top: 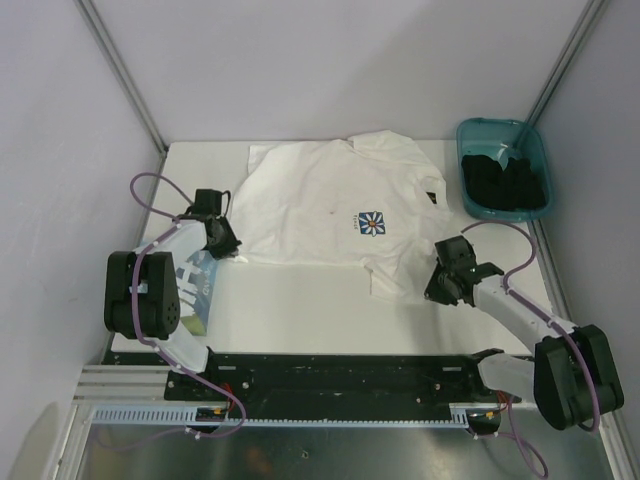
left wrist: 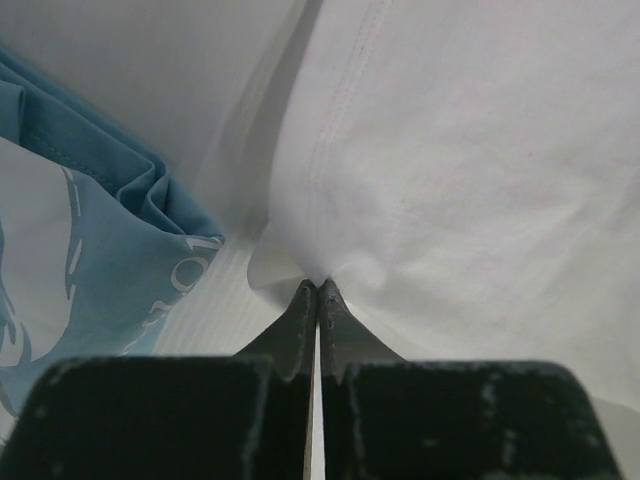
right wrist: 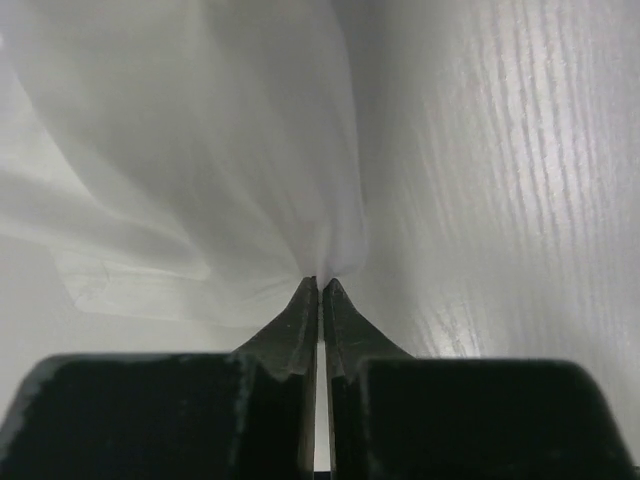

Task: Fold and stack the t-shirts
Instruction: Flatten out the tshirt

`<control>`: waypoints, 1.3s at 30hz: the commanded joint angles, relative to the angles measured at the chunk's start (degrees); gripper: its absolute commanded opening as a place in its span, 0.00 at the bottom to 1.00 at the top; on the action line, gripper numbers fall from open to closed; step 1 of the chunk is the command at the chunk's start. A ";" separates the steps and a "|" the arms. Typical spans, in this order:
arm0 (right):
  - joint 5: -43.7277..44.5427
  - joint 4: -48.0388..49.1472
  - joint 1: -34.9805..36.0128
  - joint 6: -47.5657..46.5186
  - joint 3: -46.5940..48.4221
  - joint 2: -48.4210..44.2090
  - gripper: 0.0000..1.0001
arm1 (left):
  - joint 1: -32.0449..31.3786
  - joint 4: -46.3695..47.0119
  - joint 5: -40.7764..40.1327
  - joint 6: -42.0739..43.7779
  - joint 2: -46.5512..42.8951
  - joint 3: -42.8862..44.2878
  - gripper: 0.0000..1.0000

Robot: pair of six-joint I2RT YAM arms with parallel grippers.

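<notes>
A white t-shirt with a blue daisy print [top: 330,205] lies spread on the table, collar toward the right. My left gripper [top: 228,247] is shut on its near-left corner; the left wrist view shows white cloth [left wrist: 450,150] pinched at the fingertips [left wrist: 318,290]. My right gripper [top: 437,290] is shut on the shirt's near-right edge; white fabric [right wrist: 200,150] bunches into the fingertips [right wrist: 320,285]. A second t-shirt with a light-blue graphic and white letters [top: 200,285] lies folded under the left arm and shows in the left wrist view [left wrist: 90,260].
A teal plastic bin [top: 503,168] holding dark cloth stands at the back right. White walls and metal posts enclose the table [top: 320,310]. The arm bases and a black rail [top: 340,375] run along the near edge.
</notes>
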 commanded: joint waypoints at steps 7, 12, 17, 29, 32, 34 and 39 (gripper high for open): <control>-1.42 -11.76 11.89 9.77 5.78 -14.27 0.00 | -0.20 1.06 0.48 0.87 -1.17 1.30 0.00; -0.89 -10.42 18.22 13.21 5.46 -12.43 0.12 | -0.22 1.12 0.51 1.08 -0.84 1.80 0.00; -1.72 -9.74 12.65 10.28 5.42 -12.89 0.58 | -0.14 1.00 0.72 1.21 -0.70 2.06 0.00; -3.89 1.12 -14.55 1.56 5.20 -7.98 0.47 | 0.00 1.00 1.09 1.51 0.08 2.21 0.00; -4.05 5.73 -16.10 1.39 5.32 -4.01 0.46 | -0.04 0.98 1.31 1.36 0.27 2.22 0.00; -4.07 7.73 -16.69 1.47 5.35 -1.52 0.46 | -0.04 1.03 1.35 1.29 0.42 2.28 0.00; -4.07 13.54 -16.95 1.39 5.37 3.76 0.47 | -0.04 1.00 1.36 1.37 0.35 2.47 0.00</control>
